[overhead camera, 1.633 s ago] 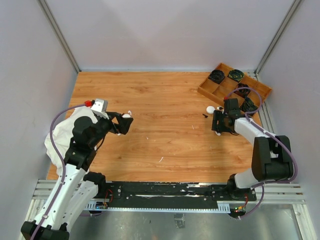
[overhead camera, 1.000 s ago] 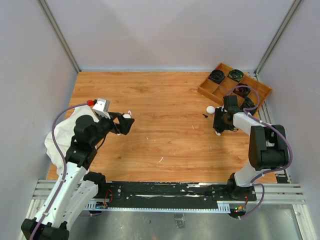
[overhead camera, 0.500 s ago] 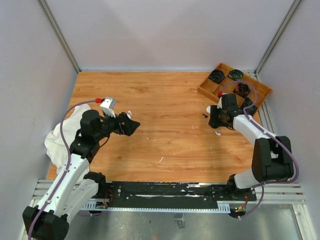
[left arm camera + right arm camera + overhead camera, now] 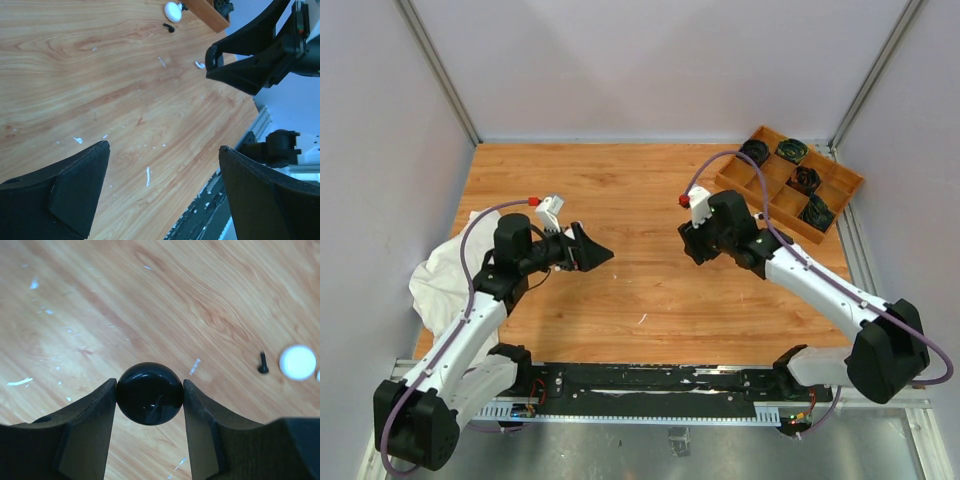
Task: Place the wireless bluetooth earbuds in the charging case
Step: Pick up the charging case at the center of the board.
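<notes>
My right gripper (image 4: 149, 383) is shut on a round glossy black charging case (image 4: 149, 393), held above the wood near the table's middle (image 4: 692, 248). Behind it on the table lie a black earbud (image 4: 262, 362) and a round white case (image 4: 298, 361). The left wrist view shows that white case (image 4: 173, 11), the black earbud (image 4: 169, 27) and a white earbud (image 4: 199, 64) close to the right gripper's fingers (image 4: 235, 75). In the top view my right arm hides all three. My left gripper (image 4: 603, 253) is open and empty (image 4: 164, 147), pointing toward the right one.
A wooden divided tray (image 4: 735, 185) at the back right holds several coiled black cables (image 4: 792, 150). A white cloth (image 4: 432, 285) lies by the left arm at the table's left edge. A black rail (image 4: 650, 380) runs along the near edge.
My right arm has swung left from beside the tray to the table's middle, carrying the black case. My left gripper has reached further right, toward it.
</notes>
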`<state>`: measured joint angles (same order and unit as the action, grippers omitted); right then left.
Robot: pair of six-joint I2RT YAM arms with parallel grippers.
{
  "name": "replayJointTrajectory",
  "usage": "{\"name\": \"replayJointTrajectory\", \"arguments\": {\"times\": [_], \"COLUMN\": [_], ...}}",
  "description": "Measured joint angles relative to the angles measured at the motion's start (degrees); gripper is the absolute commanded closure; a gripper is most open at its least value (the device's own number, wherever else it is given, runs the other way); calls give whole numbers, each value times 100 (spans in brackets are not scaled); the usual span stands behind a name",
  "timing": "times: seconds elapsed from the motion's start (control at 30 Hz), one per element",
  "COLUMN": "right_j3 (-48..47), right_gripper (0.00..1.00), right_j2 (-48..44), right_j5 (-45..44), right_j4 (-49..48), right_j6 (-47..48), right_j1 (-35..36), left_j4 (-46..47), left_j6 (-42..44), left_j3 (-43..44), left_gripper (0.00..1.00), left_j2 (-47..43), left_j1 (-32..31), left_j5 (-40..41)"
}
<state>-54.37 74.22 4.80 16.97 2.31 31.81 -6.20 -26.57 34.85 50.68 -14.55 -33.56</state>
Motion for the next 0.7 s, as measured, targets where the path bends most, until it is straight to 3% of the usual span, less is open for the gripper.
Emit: {"name": "replayJointTrajectory", "arguments": {"times": [0.37,0.7], "right_j3": [-356,-728], "right_gripper": [55,57], "right_j2": [-57,-11], "right_j5": [94,354], "right_j4": [55,79], "right_j6": [1497,2420], "right_j1": [1322,1998], "left_j4": [1141,1759], "left_j6": [-957,-1357], "left_j3": [-450,-564], "left_gripper": [9,13], "left_j2": [214,555], "left_j1": [-157,-750], "left_j5": [-516,-557]}}
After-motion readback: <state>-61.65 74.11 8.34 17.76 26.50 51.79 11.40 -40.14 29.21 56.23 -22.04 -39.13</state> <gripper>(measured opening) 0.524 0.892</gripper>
